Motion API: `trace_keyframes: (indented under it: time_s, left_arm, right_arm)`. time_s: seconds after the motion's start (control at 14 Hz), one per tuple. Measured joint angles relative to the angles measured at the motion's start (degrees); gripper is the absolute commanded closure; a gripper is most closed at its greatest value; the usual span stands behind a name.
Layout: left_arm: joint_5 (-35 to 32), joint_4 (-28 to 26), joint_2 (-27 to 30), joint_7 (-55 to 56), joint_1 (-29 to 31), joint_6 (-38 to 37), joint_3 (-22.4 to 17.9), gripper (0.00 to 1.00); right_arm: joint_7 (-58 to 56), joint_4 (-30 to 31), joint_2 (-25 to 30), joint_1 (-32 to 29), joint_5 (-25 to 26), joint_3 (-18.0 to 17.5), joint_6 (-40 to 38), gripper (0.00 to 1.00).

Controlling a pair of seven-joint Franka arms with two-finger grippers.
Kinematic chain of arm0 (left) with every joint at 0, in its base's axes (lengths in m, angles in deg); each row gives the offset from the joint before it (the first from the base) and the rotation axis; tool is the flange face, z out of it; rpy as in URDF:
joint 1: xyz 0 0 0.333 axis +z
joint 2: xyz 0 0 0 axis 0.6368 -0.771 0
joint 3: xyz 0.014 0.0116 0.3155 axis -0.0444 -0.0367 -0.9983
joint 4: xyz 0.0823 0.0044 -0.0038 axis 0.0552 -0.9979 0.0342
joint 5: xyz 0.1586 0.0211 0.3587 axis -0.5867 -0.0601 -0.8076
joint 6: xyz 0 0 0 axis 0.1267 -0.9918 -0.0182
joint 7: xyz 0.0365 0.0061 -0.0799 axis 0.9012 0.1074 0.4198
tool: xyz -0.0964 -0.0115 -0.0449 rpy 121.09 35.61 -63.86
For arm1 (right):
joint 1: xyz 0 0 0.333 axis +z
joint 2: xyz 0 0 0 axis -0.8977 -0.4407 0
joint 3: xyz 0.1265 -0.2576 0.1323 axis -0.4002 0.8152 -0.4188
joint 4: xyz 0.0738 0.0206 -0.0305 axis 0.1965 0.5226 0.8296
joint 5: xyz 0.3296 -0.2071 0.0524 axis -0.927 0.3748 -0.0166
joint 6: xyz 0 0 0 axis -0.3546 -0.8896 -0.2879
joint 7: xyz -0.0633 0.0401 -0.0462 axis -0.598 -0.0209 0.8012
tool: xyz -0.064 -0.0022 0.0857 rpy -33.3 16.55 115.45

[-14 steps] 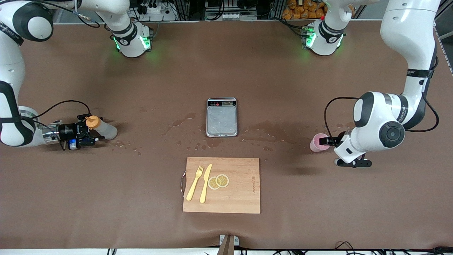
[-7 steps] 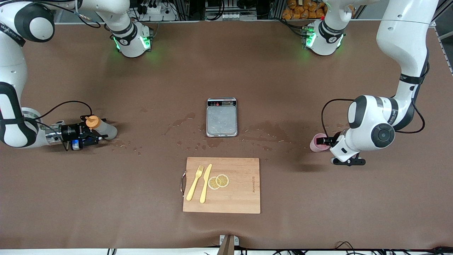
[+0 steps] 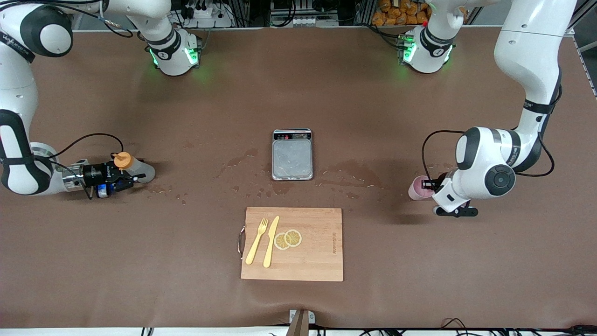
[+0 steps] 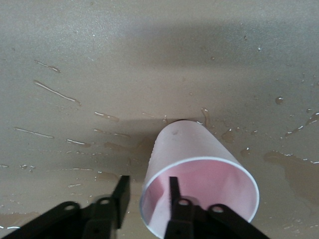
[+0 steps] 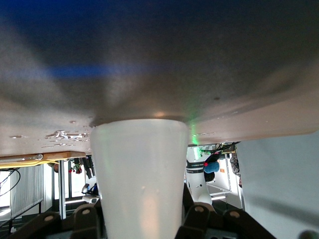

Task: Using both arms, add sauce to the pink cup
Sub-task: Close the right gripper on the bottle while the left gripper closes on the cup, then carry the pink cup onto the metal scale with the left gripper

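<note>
Both grippers have drawn their fingers in since a second ago, and the left arm's elbow has shifted a little toward the table's middle. At the right arm's end of the table, the right gripper (image 3: 122, 178) lies low over the brown mat (image 3: 186, 261), its fingers pinched on the small translucent whitish squeeze bottle with the orange nozzle cap (image 3: 133, 170); in the right wrist view the bottle's pale body (image 5: 138, 179) fills the gap between the two black fingers (image 5: 84, 221). The bottle seems to stand on the mat, though its base is hard to make out.

At the left arm's end, the left gripper (image 3: 426, 184) is at the small pale pink plastic tumbler (image 3: 417, 188), which stands on the mat. The left wrist view shows one finger (image 4: 174, 191) inside the pink cup's (image 4: 199, 174) rim and the other outside, nipping the wall between them.

Between the two, mid-table, a small digital kitchen scale with a silver plate (image 3: 292, 155) sits among wet streaks. Nearer the front camera lies a rectangular bamboo cutting board (image 3: 317, 261) carrying a yellow plastic fork (image 3: 257, 241), a yellow plastic knife (image 3: 270, 241) and two thin lemon slices (image 3: 288, 239).
</note>
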Motion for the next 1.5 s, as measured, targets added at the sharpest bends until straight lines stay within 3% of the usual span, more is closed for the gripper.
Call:
trace_keyframes:
  time_s: [0.64, 1.15, 1.5]
  left_arm:
    - [0.0, 1.2, 0.7, 0.0, 0.1, 1.0, 0.0, 1.0]
    - [0.0, 3.0, 6.4, 0.1, 0.5, 0.8, 0.4, 1.0]
    - [0.0, 5.3, 7.8, 8.1, 0.3, -2.3, 6.6, 1.0]
  right_arm:
    - [7.4, -3.5, 1.2, 2.4, 0.1, 0.0, -0.7, 0.5]
    - [10.3, -3.8, 3.7, 3.7, 0.4, 0.0, -0.8, 0.5]
    - [16.9, -4.1, 8.5, 6.8, 1.6, 0.0, -0.8, 0.5]
